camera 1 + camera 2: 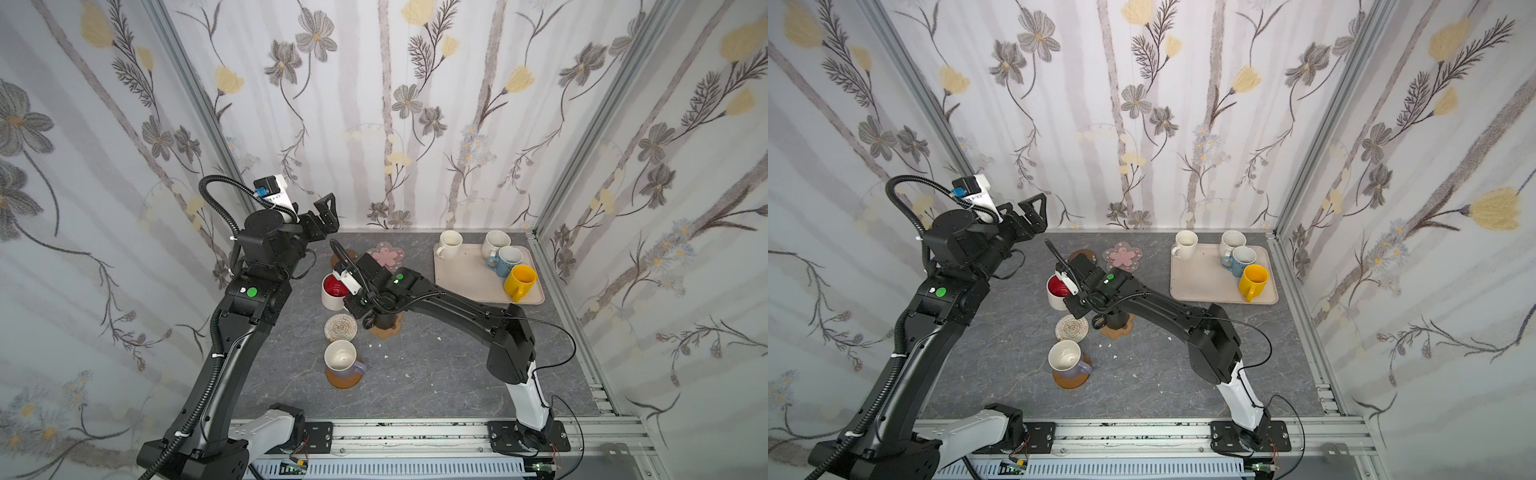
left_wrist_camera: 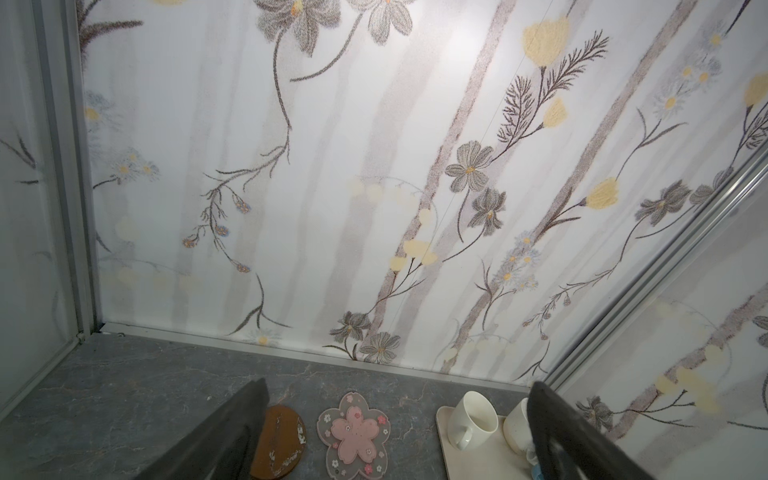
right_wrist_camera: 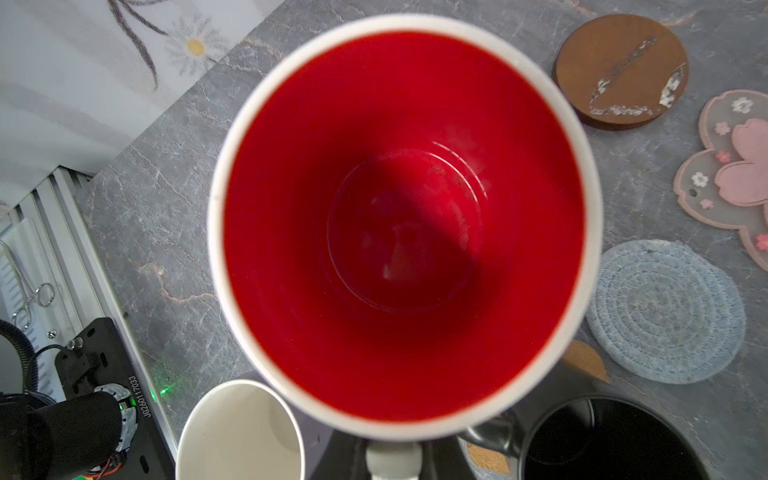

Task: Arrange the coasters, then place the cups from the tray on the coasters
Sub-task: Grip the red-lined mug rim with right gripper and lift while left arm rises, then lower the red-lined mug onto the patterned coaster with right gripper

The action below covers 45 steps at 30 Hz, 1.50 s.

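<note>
While the left gripper (image 1: 325,217) hangs spread wide far left, the right gripper (image 1: 348,300) pinches the red-lined white mug (image 1: 333,291) by its handle, left of centre, just beyond the pale woven coaster (image 1: 340,328).

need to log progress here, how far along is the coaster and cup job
Done: lavender cup on a brown disc, black cup on the paw coaster. In hand: right gripper shut, apparently on the handle of the red-inside cup. Left: two cream cups, blue cup and yellow cup sit on the tray; pink flower coaster, grey-blue coaster, pale woven coaster and second brown disc are bare.
</note>
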{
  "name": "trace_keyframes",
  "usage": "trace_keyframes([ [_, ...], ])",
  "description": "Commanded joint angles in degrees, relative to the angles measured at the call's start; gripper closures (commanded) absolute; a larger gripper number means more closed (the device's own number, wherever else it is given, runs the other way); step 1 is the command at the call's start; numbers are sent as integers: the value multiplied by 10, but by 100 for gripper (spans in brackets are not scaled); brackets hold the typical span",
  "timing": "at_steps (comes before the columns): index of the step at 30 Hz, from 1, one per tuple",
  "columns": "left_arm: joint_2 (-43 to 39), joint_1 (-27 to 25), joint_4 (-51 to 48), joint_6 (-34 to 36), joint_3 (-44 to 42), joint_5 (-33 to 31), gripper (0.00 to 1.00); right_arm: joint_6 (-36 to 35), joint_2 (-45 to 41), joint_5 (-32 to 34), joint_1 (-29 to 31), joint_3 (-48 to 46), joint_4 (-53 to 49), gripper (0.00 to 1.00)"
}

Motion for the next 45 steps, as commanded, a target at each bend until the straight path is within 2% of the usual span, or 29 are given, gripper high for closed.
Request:
trace_keyframes([
  [1,-9,0,19,-8,-13,8,0,3,11,0,6,9,30,100],
  [18,-51,1,44,3,-65,-16,0,8,70,13,20,9,25,100],
  [45,-44,1,54,5,-72,-7,0,9,82,25,25,-26,29,100],
])
